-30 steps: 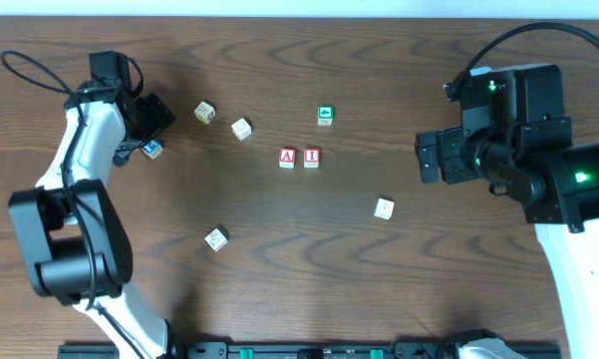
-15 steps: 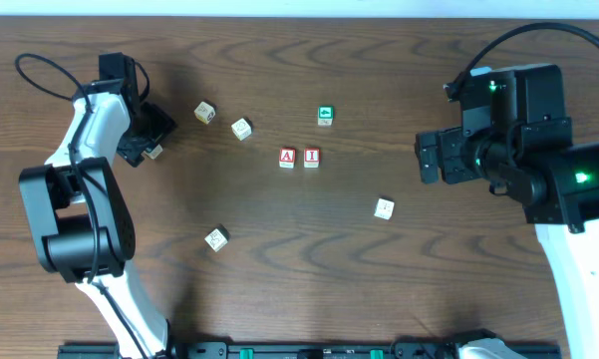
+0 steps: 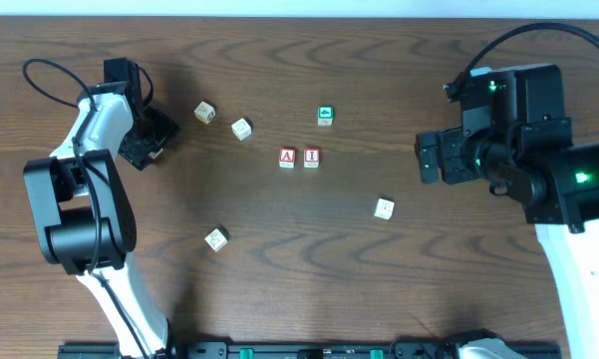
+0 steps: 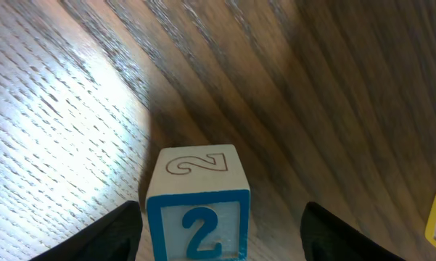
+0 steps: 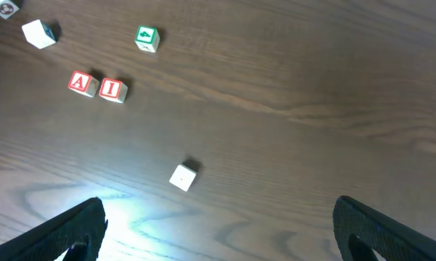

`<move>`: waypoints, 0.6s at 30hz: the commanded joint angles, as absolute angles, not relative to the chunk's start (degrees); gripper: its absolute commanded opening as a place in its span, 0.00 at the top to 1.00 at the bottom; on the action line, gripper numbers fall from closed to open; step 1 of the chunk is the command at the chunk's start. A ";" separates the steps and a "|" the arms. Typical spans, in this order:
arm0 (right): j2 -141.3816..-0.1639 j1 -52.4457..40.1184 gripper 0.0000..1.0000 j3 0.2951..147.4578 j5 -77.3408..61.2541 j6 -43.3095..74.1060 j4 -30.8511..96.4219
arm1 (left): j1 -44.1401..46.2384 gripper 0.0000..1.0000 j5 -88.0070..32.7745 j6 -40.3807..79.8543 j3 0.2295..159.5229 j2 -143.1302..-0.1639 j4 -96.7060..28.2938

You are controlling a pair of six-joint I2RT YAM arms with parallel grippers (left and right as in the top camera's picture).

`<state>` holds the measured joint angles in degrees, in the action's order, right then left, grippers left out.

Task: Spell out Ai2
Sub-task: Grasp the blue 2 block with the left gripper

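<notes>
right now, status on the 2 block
Left gripper open, straddling 2 block. Right gripper open, far right. A block, I block adjacent, spot after I free.

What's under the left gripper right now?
A blue-edged wooden block marked 2 sits on the brown wooden table, between the fingers of the open left gripper, neither touching it. Overhead, the gripper mostly covers it.

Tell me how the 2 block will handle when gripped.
The 2 block looks like rigid wood, so it probably won't deform. Flat square faces suggest it slides rather than rolls. Sitting off-centre in the open left gripper, it may shift sideways on closing.
</notes>
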<state>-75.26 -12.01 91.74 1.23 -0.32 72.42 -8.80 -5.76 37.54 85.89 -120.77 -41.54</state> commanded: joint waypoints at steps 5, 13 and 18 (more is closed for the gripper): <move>-75.02 -11.53 0.01 92.01 1.02 -0.91 72.53 | -9.15 0.34 -3.40 37.69 87.07 -121.49 -41.54; -75.02 -11.53 0.01 92.01 0.99 -0.89 72.42 | -9.15 0.39 -2.35 37.43 87.07 -121.49 -41.56; -75.02 -11.53 0.01 92.01 0.99 -0.89 72.40 | -9.15 0.46 -2.07 37.30 87.07 -121.49 -41.58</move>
<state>-75.26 -11.99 91.74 1.21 -0.32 72.40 -8.88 -3.42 37.43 85.91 -120.77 -41.54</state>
